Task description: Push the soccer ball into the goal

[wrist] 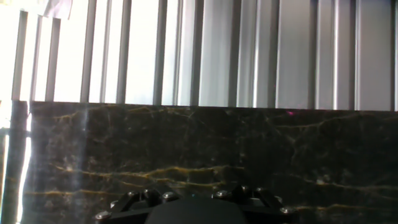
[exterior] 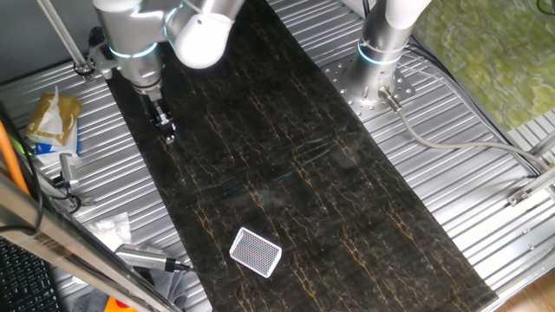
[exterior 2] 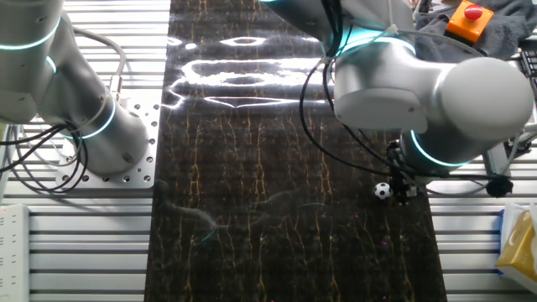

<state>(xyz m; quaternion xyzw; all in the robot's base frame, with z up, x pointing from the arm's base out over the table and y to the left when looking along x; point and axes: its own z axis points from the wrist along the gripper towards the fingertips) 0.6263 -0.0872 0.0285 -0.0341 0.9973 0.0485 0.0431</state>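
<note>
**Ball beside the gripper, goal far down the mat**

In one fixed view, the gripper (exterior: 167,130) hangs low over the left edge of the dark marbled mat (exterior: 295,156). The goal (exterior: 256,252) lies flat at the opposite end of the mat, well apart from it, with bare mat between them. A yellow packet (exterior: 52,119) sits on the ribbed metal table (exterior: 451,208) off the mat's side, and a second arm's base (exterior: 381,52) stands by the other edge.

In the other fixed view, the soccer ball (exterior 2: 383,190) rests on the mat just beside the gripper (exterior 2: 401,195), near the mat's edge. The arm's bulky joint (exterior 2: 436,92) overhangs them.

The hand view shows the mat's edge and table slats; the ball is hidden. The fingers are about half open.
</note>
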